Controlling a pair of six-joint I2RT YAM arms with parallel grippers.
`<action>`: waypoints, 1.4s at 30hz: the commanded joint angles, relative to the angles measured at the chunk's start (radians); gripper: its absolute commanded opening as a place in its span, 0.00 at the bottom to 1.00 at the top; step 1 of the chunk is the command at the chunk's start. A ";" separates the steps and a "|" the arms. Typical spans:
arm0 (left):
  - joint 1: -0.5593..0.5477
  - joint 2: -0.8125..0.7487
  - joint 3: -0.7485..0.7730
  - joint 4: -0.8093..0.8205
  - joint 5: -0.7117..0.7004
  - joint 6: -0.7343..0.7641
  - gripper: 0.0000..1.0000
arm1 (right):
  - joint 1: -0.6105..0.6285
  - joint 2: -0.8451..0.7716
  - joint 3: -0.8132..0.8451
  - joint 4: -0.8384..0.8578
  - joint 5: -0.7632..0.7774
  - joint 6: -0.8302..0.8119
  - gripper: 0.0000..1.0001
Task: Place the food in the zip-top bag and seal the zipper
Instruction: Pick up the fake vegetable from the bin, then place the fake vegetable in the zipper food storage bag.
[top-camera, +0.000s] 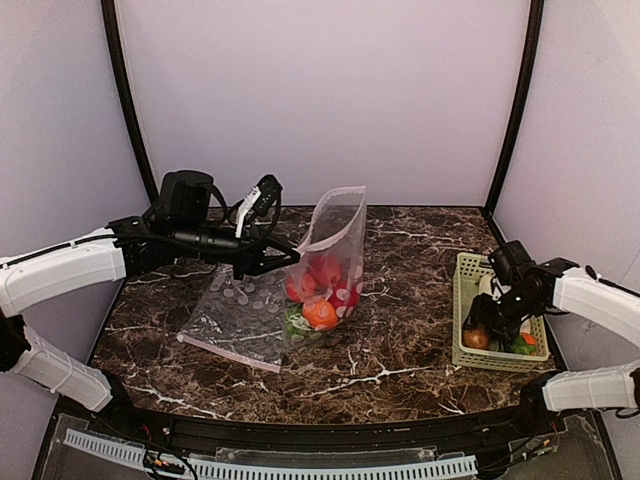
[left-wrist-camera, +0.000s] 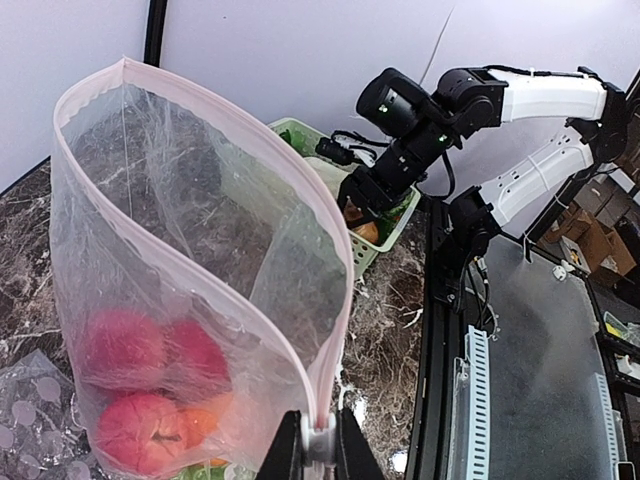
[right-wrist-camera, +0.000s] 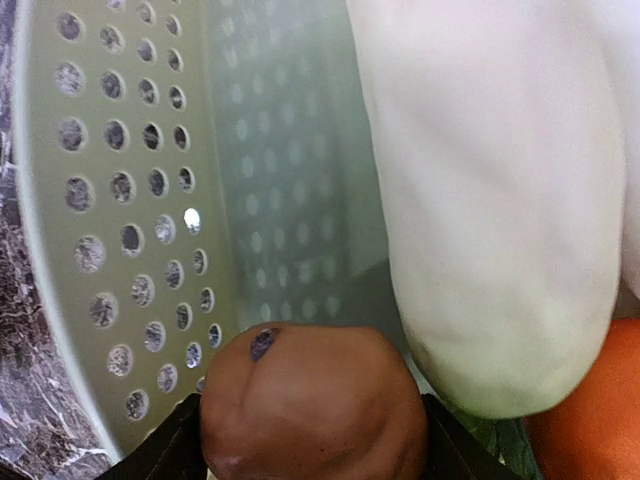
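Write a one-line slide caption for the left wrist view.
Left gripper pinches the open bag's rim; apples inside, right arm over the basket.

My feed, away from the job: a dark marble table (top-camera: 400, 350), a basket, a spare bag and the booth.

Taking the table's middle as the dial, I see a pale green basket (top-camera: 462, 300) at 3 o'clock, close to the edge, its perforated wall (right-wrist-camera: 120, 200) filling my right wrist view. A spare clear dotted bag (top-camera: 235, 315) lies flat at 9 o'clock. A plain pale backdrop (top-camera: 320, 90) closes off 12 o'clock, with black poles (top-camera: 125, 90) at 10 and 2. A white slotted strip (top-camera: 300, 468) runs along 6 o'clock. In my left wrist view, cardboard boxes (left-wrist-camera: 590, 240) sit off the table at 3 o'clock.
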 joint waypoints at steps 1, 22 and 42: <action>-0.004 -0.019 0.024 -0.022 0.010 0.000 0.01 | 0.006 -0.088 0.083 -0.079 0.054 0.013 0.57; -0.095 -0.001 0.084 -0.098 -0.039 0.030 0.01 | 0.286 -0.016 0.622 -0.039 -0.005 -0.041 0.51; -0.099 0.008 0.110 -0.124 -0.057 0.027 0.01 | 0.665 0.329 0.958 0.339 0.119 -0.281 0.52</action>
